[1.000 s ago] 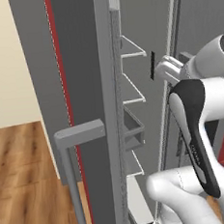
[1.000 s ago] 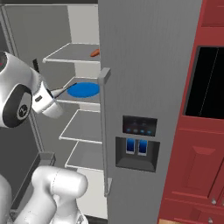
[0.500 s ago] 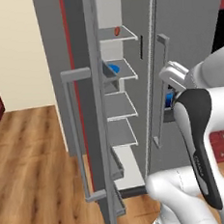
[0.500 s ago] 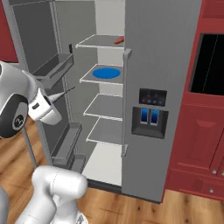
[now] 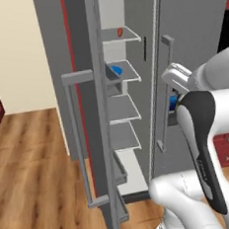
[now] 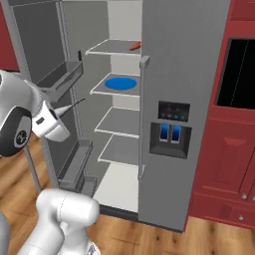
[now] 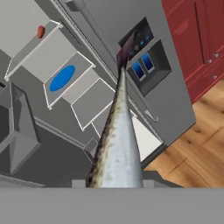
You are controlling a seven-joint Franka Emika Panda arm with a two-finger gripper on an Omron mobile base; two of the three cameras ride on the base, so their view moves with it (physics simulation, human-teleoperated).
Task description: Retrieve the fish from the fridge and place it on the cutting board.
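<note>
I've got the fridge in front of me w/ its left door swung wide open, shelves showing. Inside: a blue plate on the second shelf down and a small orange-red item on the top shelf, can't tell what it is. Right door is closed, dispenser panel on its face; dark red cabinets to the right, wood floor below. Progress, as I judge it: fetch part looks done, since the fish is out of the fridge and in my grip. What's left is carrying it over and setting it on the cutting board, which I can't spot here, so I'd guess the base needs to drive or turn first. Fridge door also not shut yet. Gripper is clamped narrow on the fish; in the hand view the silvery speckled body runs straight out from betw the fingertips, tail end pointing toward the dispenser. In the right base view the gripper sits in front of the open door, thin tail poking toward the shelves.
</note>
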